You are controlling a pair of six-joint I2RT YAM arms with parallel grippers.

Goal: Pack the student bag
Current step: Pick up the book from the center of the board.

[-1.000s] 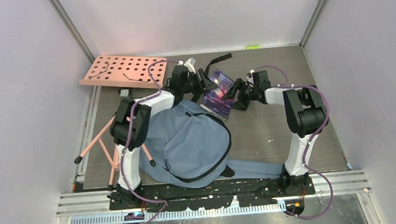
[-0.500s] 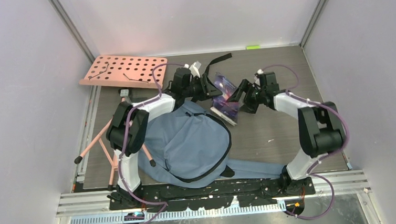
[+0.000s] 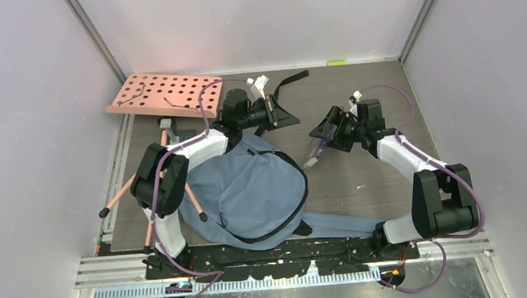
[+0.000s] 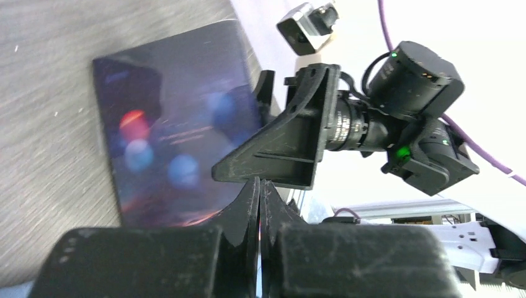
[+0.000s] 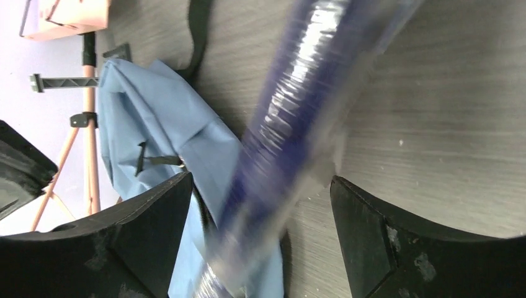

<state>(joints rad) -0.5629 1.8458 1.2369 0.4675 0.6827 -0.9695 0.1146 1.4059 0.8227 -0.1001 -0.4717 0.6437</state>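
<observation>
Top external view: a blue-grey backpack lies flat on the dark table, between the two arms and nearer the left one. Its long axis runs from the far side toward the near edge, leaning slightly right, and its straps trail out at the near right. Just beyond the bag's far end, the left gripper has its fingers pressed together with nothing between them. Farther right, the right gripper is spread wide. A glossy dark-blue book slants between its fingers with a gap on each side, badly blurred, so contact is unclear. A pink perforated stand lies far left, its legs partly hidden by the left arm.
</observation>
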